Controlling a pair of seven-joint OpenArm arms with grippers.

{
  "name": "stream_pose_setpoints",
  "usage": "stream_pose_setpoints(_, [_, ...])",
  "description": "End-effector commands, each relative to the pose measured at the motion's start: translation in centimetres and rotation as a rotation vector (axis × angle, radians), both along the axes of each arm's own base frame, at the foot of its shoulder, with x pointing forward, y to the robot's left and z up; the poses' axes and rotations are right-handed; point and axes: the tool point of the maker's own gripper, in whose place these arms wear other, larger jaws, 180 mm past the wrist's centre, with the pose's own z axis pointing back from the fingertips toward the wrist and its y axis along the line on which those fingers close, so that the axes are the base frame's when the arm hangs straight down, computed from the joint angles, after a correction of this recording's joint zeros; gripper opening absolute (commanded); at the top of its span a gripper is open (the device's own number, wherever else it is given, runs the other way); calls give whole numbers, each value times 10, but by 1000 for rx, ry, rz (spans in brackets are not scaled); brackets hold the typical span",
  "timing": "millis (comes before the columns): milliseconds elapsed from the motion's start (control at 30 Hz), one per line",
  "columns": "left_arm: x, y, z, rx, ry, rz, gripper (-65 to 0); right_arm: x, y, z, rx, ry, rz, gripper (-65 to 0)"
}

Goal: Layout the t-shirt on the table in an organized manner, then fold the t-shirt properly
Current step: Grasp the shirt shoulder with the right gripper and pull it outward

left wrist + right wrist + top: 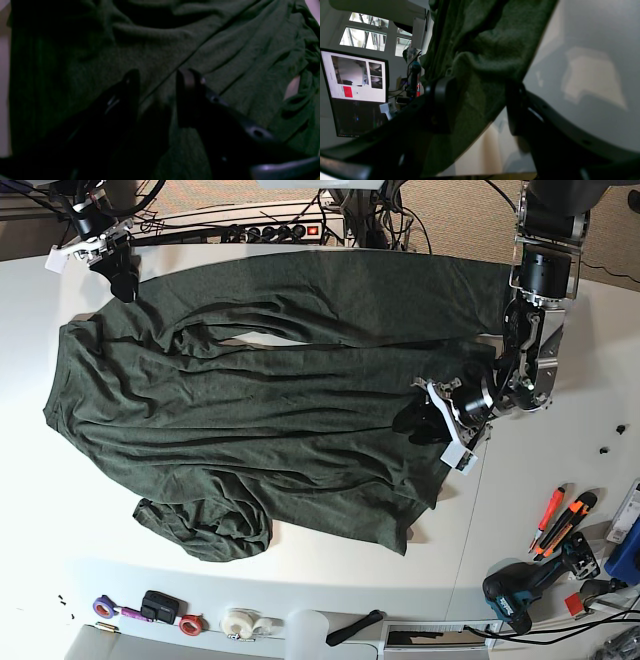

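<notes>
The dark green t-shirt (pixel 250 410) lies spread and wrinkled across the white table (pixel 520 510), with one end bunched at the front (pixel 205 530). My left gripper (pixel 412 420) hovers low over the shirt's right edge. In the left wrist view its jaws (pixel 157 77) stand apart above the cloth (pixel 175 45) with nothing pinched. My right gripper (pixel 122 278) is at the shirt's far left corner. In the right wrist view its jaws (pixel 480 100) are partly open and a fold of the shirt (pixel 482 50) drapes loosely between them, resting against one finger (pixel 442 95).
Orange-handled cutters (pixel 560 520) and a drill (pixel 520 590) lie at the table's front right. Tape rolls (pixel 240 620) and small items line the front edge. A power strip with cables (pixel 270 230) runs along the back. A monitor (pixel 355 77) shows in the right wrist view.
</notes>
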Motion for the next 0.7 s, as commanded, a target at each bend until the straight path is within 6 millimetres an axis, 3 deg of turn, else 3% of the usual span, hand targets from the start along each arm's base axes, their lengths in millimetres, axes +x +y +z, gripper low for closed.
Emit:
stream_pose_setpoints(0, [12, 2, 19, -28, -55, 8, -401, -2, -13, 8, -25, -19, -43, -334])
stream_pose_setpoints(267, [11, 2, 18, -28, -52, 8, -401, -6, -26, 7, -39, -19, -124, -334])
stream_pose_setpoints(433, [11, 2, 17, -28, -51, 8, -401, -5, -44, -22, -36, 155, -234, -334])
stream_pose_setpoints(667, [10, 1, 17, -31, -48, 9, -401, 6, -42, -22, -15, 158, -237, -334])
